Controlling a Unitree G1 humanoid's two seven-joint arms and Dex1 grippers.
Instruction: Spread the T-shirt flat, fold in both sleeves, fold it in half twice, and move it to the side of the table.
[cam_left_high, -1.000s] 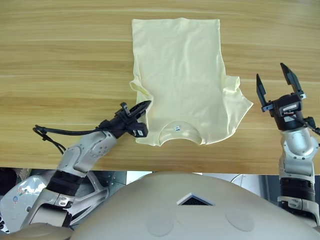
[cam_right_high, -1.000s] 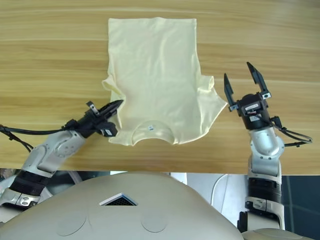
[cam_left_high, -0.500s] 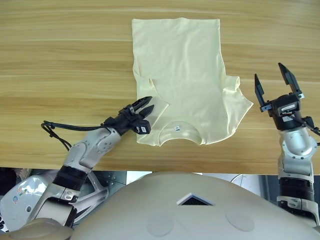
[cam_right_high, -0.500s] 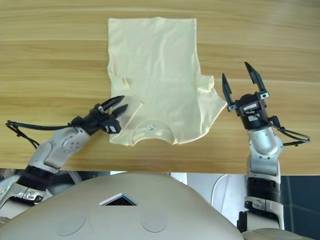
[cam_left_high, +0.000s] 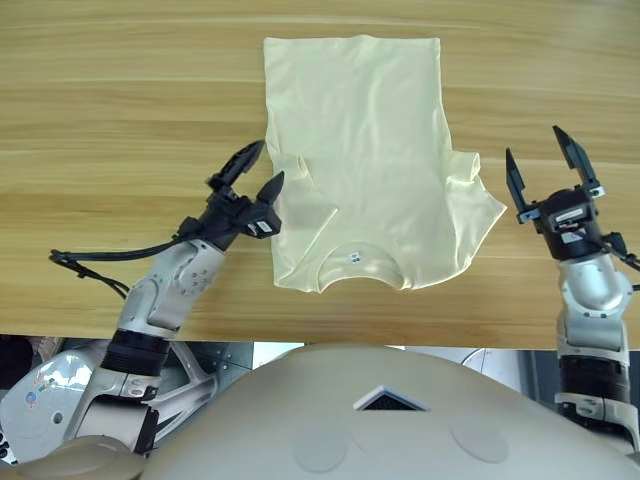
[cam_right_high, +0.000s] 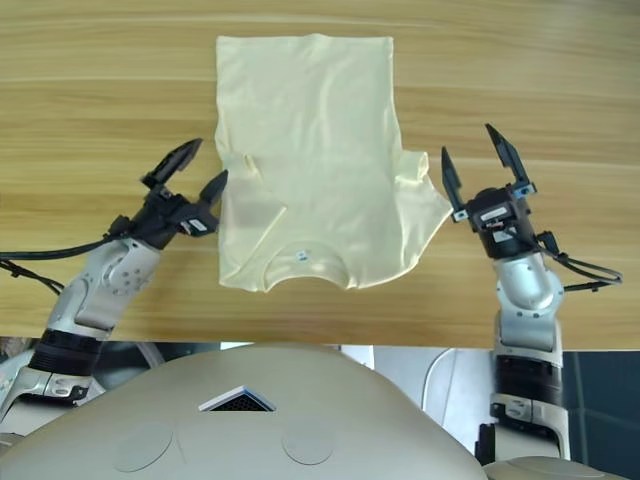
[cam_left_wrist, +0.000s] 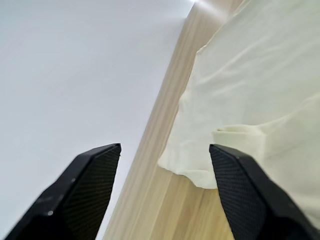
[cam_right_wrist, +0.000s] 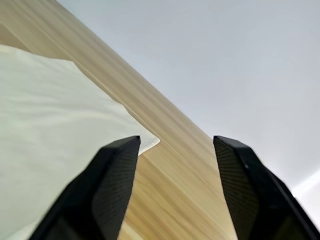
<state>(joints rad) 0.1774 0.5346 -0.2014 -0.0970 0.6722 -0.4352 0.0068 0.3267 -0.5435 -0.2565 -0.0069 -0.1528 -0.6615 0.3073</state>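
Left eye view: T-shirt (cam_left_high: 360, 150) lies flat mid-worktop (cam_left_high: 120, 120), collar toward the near edge. Left sleeve (cam_left_high: 305, 200) is folded in. Right sleeve (cam_left_high: 478, 205) is not yet folded, so both halvings and the move look outstanding. Left gripper (cam_left_high: 270, 160) and right gripper (cam_left_high: 534, 142) each have fingers spread, just beside the shirt.
Left wrist view: shirt edge lies between the fingers (cam_left_wrist: 85, 185), untouched.
Right wrist view: a cloth corner lies near one finger.

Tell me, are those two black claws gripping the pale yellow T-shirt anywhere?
No, nothing is held. The left gripper and the right gripper are both open, one on each side of the pale yellow T-shirt.
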